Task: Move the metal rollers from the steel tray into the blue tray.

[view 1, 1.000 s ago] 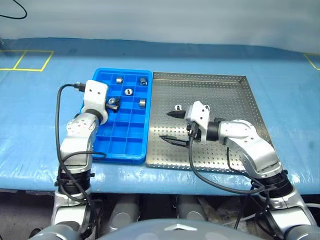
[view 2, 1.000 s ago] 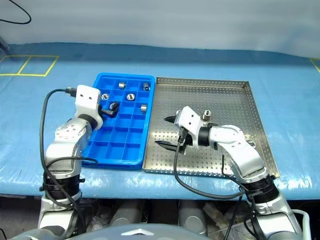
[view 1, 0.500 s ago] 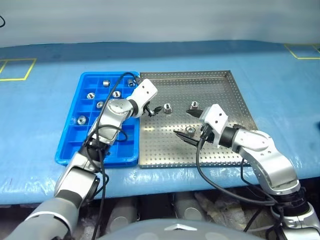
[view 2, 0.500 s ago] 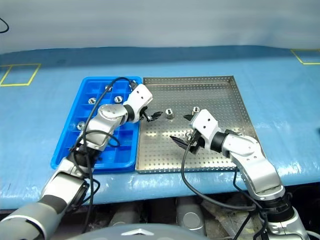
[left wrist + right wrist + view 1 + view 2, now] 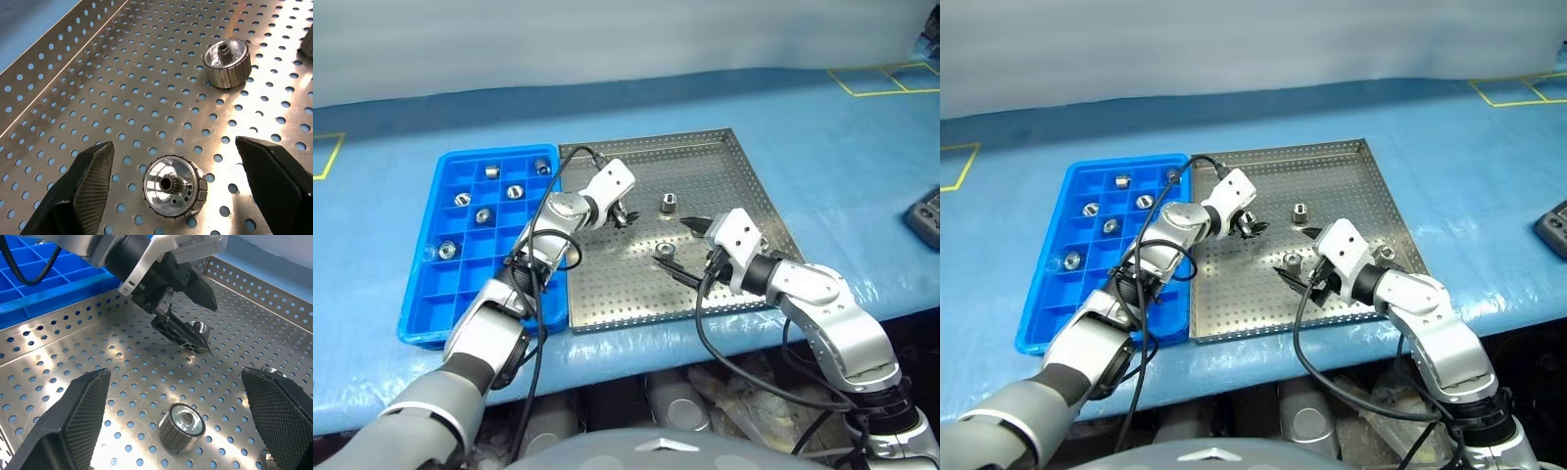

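The steel tray (image 5: 724,166) lies in the middle of the table, with the blue tray (image 5: 460,294) along its left side. My left gripper (image 5: 624,215) is open and low over the steel tray, one metal roller (image 5: 171,187) standing between its fingers (image 5: 90,181) without touching them. My right gripper (image 5: 674,244) is open too, and a second roller (image 5: 182,427) sits on the tray between its fingers (image 5: 78,411). A third roller (image 5: 670,203) stands farther back. Several rollers (image 5: 482,215) rest in the blue tray's far compartments.
A dark device (image 5: 925,217) lies on the blue table cover at the far right. Yellow tape squares (image 5: 876,78) mark the back right. The left arm's black cable (image 5: 533,294) hangs over the blue tray's near right edge. The table's front edge runs just below both trays.
The camera has swung right. My left gripper crossed from the blue tray to the steel tray and sank around a roller, open throughout. The right gripper stayed open and shifted slightly right.
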Action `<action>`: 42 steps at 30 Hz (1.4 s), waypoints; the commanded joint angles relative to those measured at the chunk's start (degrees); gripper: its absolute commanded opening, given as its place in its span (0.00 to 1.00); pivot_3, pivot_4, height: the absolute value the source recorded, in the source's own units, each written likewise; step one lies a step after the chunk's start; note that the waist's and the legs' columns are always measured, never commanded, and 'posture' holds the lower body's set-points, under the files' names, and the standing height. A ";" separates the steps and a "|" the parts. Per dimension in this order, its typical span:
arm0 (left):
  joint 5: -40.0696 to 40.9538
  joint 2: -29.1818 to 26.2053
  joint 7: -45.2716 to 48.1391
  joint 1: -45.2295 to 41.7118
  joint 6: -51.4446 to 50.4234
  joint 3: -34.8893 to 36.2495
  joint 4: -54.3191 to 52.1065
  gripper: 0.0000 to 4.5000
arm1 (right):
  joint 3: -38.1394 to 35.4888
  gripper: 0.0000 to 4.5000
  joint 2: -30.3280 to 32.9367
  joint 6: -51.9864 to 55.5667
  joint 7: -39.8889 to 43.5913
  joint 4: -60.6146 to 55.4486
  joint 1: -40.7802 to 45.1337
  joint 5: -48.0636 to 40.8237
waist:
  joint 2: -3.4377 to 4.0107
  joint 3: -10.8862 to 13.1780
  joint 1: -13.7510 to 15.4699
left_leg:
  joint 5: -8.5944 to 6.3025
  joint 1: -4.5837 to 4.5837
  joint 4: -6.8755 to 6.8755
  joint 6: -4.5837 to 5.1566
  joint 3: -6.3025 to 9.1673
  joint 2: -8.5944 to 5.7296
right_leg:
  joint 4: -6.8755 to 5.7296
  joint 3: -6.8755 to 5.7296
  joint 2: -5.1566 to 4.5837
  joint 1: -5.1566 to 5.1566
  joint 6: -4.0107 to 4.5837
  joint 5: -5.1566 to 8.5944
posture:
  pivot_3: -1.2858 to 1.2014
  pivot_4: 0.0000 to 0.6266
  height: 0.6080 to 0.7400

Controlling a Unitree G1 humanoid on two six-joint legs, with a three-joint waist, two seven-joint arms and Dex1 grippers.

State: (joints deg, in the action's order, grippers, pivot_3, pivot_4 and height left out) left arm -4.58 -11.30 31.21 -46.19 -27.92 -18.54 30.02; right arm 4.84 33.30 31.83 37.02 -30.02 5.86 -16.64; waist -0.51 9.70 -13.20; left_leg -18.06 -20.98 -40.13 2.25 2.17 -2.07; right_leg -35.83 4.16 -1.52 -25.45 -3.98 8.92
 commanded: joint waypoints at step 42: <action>4.48 -10.51 3.82 8.24 -16.43 10.01 -35.72 0.41 | 4.92 1.00 -3.79 -3.05 3.25 8.00 6.23 0.35 | 0.01 0.00 0.14 | 0.01 -0.01 0.05 -0.02 0.03 0.03 | -0.07 0.04 -0.06 -0.10 0.15 -0.13 | 0.44 0.24 1.00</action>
State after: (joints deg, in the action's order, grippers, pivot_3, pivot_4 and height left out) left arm -1.52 -20.44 34.08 -38.49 -40.42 -10.84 1.65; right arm 9.87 29.71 30.24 39.80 -21.84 10.91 -16.08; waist -0.49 9.69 -13.06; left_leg -18.05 -20.98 -40.08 2.22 2.21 -2.04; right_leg -35.91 4.20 -1.58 -25.56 -3.84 8.79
